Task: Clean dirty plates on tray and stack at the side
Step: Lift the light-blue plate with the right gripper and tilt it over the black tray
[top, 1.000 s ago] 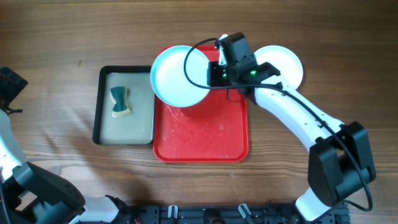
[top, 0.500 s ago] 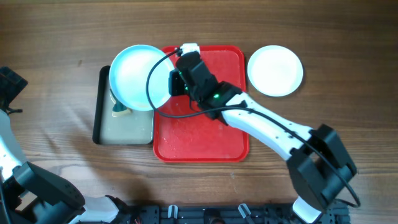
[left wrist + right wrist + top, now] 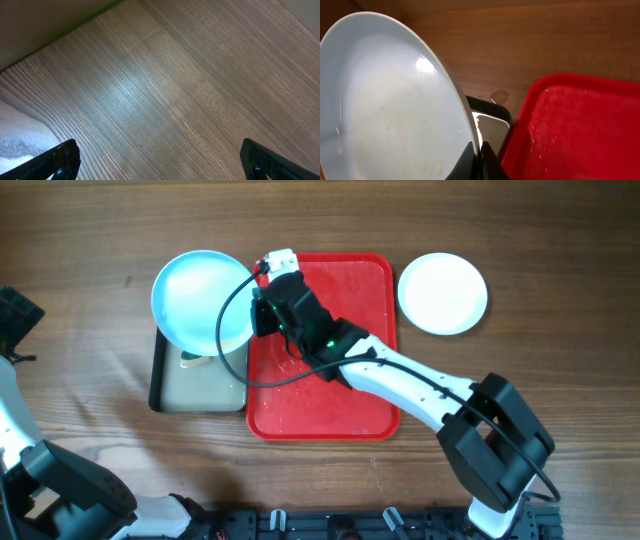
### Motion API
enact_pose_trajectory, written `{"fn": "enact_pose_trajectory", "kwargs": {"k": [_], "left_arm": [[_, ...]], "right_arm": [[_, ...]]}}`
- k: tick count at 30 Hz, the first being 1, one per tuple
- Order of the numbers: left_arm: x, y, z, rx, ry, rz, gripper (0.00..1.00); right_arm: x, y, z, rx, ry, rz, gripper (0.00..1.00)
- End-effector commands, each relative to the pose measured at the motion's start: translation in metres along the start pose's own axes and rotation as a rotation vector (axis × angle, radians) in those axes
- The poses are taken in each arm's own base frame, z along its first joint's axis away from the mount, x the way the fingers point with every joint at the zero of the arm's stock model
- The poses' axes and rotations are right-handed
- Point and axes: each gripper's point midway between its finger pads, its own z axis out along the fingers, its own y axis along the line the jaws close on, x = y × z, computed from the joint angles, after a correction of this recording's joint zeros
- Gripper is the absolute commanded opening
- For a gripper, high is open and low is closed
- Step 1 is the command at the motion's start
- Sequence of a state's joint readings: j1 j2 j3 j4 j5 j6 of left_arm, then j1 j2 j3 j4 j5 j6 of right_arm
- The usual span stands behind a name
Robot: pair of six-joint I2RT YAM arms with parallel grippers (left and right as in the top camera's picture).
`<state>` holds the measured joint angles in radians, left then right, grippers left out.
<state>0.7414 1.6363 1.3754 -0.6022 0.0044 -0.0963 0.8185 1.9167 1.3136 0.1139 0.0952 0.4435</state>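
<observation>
A pale mint-blue plate (image 3: 198, 300) hangs above the black-rimmed basin (image 3: 200, 392), tilted, with faint specks on its face (image 3: 390, 100). My right gripper (image 3: 256, 312) is shut on its right rim; in the right wrist view the fingers pinch the rim edge at the gripper (image 3: 479, 156). The red tray (image 3: 340, 400) lies right of the basin, wet, with no plate on it. A white plate (image 3: 442, 293) rests on the wood to the tray's right. My left gripper (image 3: 160, 162) is open over bare wood at the far left.
The basin holds cloudy water (image 3: 205, 380); the held plate covers its upper half. The tray's rim (image 3: 555, 80) touches the basin's right side. Bare wooden tabletop (image 3: 90, 310) lies left of the basin and beyond the tray.
My right arm has carried the mint-blue plate leftward, from the tray's upper left corner to above the basin. The left arm and white plate have not moved.
</observation>
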Motion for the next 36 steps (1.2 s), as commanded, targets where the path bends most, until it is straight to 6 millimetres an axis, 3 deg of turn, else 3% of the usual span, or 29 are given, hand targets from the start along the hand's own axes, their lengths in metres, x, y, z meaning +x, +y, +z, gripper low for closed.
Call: {"fn": "enact_pose_trajectory", "kwargs": {"k": [1, 7, 17, 23, 31, 36], "left_arm": [[-0.002, 0.001, -0.001, -0.003, -0.006, -0.019, 1.00], [-0.002, 0.001, -0.001, -0.003, -0.005, -0.019, 1.00], [-0.002, 0.001, -0.001, -0.003, -0.006, -0.019, 1.00], [-0.002, 0.001, -0.001, -0.003, -0.005, -0.019, 1.00], [-0.002, 0.001, -0.001, -0.003, -0.006, -0.019, 1.00], [-0.002, 0.001, -0.001, -0.003, -0.006, -0.019, 1.00]], "right_arm": [[-0.001, 0.008, 0.008, 0.013, -0.038, -0.137, 0.04], [-0.008, 0.019, 0.015, -0.016, -0.105, -0.277, 0.04], [-0.048, 0.038, 0.008, 0.020, -0.302, -0.896, 0.04], [-0.056, 0.044, 0.004, 0.043, -0.346, -1.039, 0.04], [-0.066, 0.086, -0.012, 0.060, -0.487, -1.284, 0.04], [-0.077, 0.099, -0.026, 0.241, -0.535, -1.460, 0.04]]}}
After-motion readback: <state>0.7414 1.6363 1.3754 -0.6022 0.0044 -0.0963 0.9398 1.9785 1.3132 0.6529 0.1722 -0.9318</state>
